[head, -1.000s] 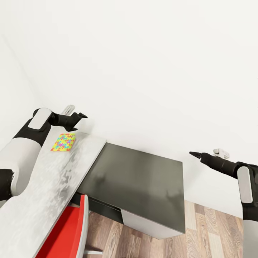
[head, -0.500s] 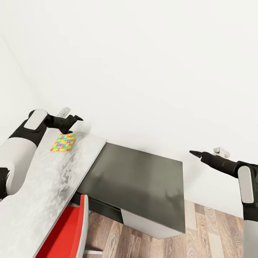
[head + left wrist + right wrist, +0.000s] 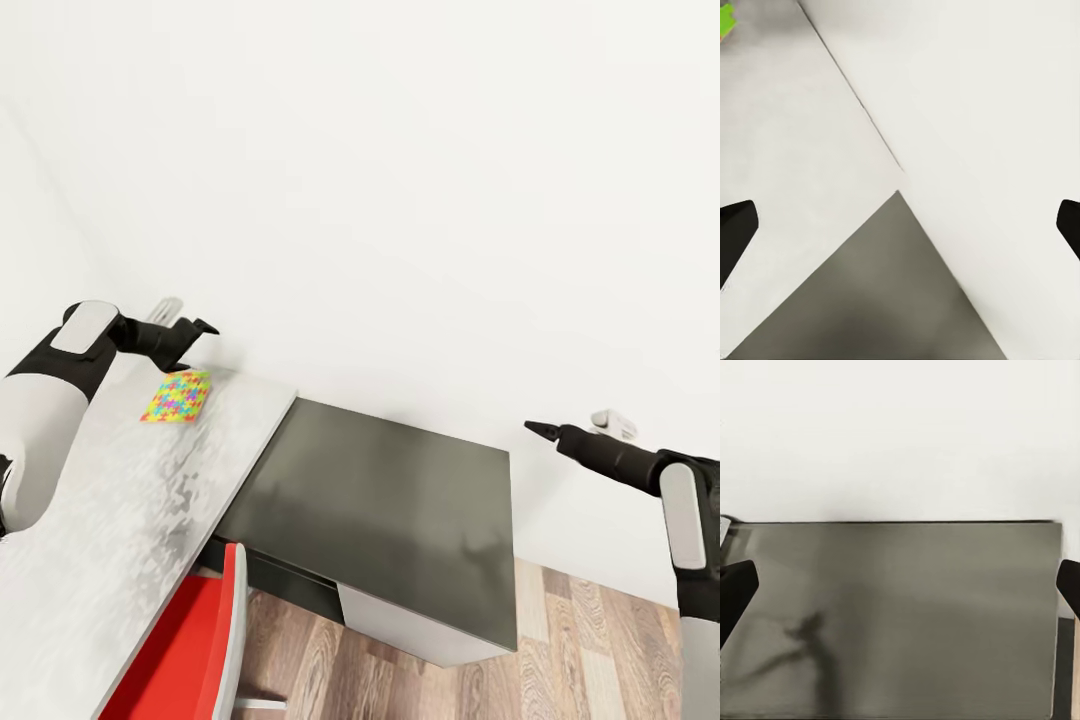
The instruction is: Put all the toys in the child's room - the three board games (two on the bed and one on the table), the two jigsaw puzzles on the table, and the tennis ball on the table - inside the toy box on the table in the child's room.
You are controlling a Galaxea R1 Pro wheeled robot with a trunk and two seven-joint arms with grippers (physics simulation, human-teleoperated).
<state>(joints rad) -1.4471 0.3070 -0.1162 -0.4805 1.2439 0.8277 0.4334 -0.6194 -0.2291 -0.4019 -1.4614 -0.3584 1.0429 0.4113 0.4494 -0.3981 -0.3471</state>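
- Now one puzzle (image 3: 177, 396) lies flat at the left of the head view, on the light part of the table (image 3: 130, 520), close to the white wall.
- Just above it in the frame hovers the left gripper (image 3: 190, 335), not touching it; the left wrist view shows its two dark tips at the frame's far edges, so it is spread wide with nothing between them.
- At the right of the head view the right gripper (image 3: 540, 431) hangs off the dark wing's far edge, well apart from the puzzle; its wrist view also shows both tips wide apart and bare.
- A red chair (image 3: 190, 650) sits at the lower left, tucked under the table.
- Judging by this, the step in hand is the reach for the puzzle.
- Next the left arm would need to drop to the slab and catch an edge, since it lies flat and thin.
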